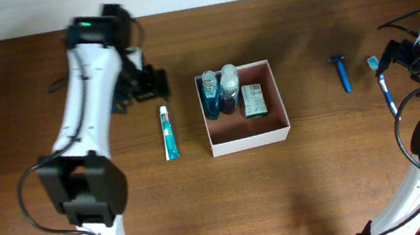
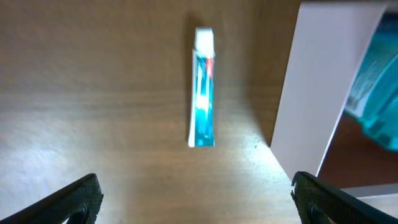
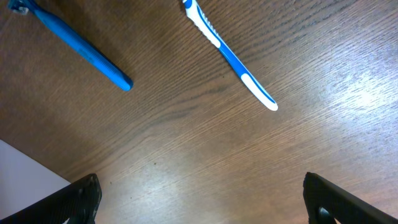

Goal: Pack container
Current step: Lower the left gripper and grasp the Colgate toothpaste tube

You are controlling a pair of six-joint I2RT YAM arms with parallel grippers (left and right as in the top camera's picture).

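Overhead: 1 container [image 1: 251, 140] sits mid-worktop [image 1: 326, 183], part packed with 1 blue bottle, 1 clear bottle and 1 green-and-white box [image 1: 254, 100]. Outside it lie 1 toothpaste tube [image 1: 168, 133] just to its left, and 1 razor [image 1: 341, 74] and 1 toothbrush [image 1: 383, 89] well to its right. Left wrist: left claw [image 2: 198, 194] released, empty, hanging over the tube beside the container's white wall. Likely step is fetching the tube; next move calls for lowering, straddling its width, clenching. Right wrist: right claw [image 3: 199, 198] released, empty, above razor and toothbrush, touching neither.
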